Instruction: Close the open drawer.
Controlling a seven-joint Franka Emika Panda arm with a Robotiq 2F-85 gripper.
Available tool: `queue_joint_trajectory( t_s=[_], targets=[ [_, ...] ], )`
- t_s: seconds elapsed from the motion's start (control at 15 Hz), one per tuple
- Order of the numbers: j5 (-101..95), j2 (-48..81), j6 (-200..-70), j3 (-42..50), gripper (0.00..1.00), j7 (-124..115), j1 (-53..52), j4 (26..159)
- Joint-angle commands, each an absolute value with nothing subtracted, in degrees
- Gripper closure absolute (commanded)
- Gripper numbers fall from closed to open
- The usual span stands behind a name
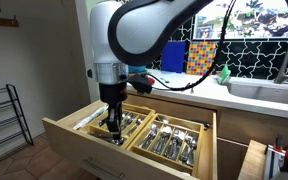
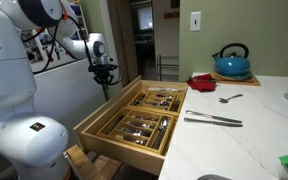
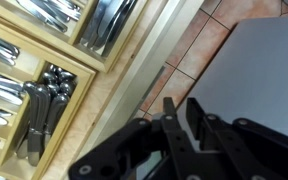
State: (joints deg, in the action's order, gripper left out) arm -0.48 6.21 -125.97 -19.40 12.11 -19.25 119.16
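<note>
The drawer [image 1: 84, 150] is a wide light-wood drawer pulled far out from under the counter, seen in both exterior views [image 2: 124, 146]. Its divider trays hold silver cutlery [image 1: 164, 140]. My gripper [image 1: 112, 122] hangs fingers-down at the drawer's front edge [image 2: 105, 88]. In the wrist view the gripper [image 3: 179, 108] is just outside the front panel [image 3: 114, 92], near the small metal bar handle [image 3: 154, 86] and above the tiled floor. Its fingers are close together with nothing between them. I cannot tell whether it touches the panel.
On the white counter [image 2: 254, 130] are a red cloth [image 2: 201, 82], a blue kettle [image 2: 232, 62] and loose cutlery [image 2: 212, 119]. A sink [image 1: 264, 90] sits behind the drawer. A black wire rack [image 1: 4, 115] stands on the floor. A grey surface [image 3: 254, 70] lies below the gripper.
</note>
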Motion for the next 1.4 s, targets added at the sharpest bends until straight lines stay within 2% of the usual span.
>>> queue_joint_trajectory(
  t_s=[0.0,0.13,0.33,1.33],
  targets=[
    [-2.9,11.7,-128.8,-19.4,1.00,14.3,-19.5,115.3],
    [-3.8,13.8,-131.4,-19.3,1.00,15.4,-19.5,114.7],
    [-5.6,16.3,-135.2,-19.2,0.95,17.0,-19.5,114.1],
    [-11.0,19.2,-138.1,-19.2,0.96,29.0,-17.3,113.9]
  ],
)
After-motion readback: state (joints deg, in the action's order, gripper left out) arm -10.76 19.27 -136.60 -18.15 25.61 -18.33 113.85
